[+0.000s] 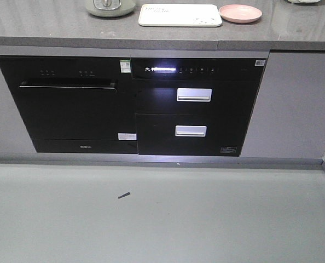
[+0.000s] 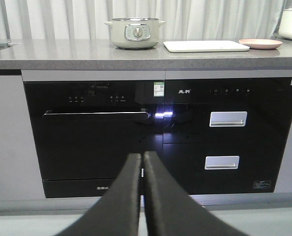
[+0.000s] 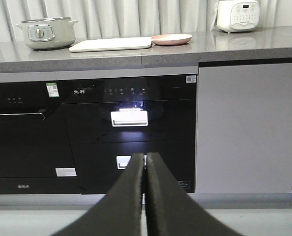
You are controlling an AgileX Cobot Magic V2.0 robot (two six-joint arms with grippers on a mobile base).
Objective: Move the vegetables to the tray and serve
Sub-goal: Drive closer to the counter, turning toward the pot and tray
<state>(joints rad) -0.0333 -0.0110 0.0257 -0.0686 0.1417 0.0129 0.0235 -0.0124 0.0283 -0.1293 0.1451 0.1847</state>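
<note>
Black fingers of the left tool (image 2: 141, 156) fill the bottom of the left wrist view, pressed together along their length with only a hairline seam between them and nothing held. The right tool (image 3: 145, 156) looks the same in its own view: fingers together, empty. Both point forward, nearly level, higher than the desk top and well apart from it.

Below the desk's front edge sits a black built-in appliance (image 1: 69, 104) with a long horizontal handle. To its right is a second black unit with a lit control strip and two drawers, each with a silver handle, the upper (image 1: 194, 95) and the lower (image 1: 191, 131). A small dark scrap (image 1: 123, 194) lies on the grey floor (image 1: 151, 219).

On the grey desk, the tray (image 1: 180, 15) lies flat, set back from the front edge, about midway along it, with its long side parallel to that edge. The pink plate (image 1: 240, 13) stands just beside the tray's right end; whether the two touch cannot be told. A pale green pot (image 2: 134, 32) with a dial stands left of the tray, clear of it. A white rice cooker (image 3: 238, 15) is further right, towards the desk's back edge, well apart from the plate. Pale curtains (image 2: 62, 19) hang behind the desk.
</note>
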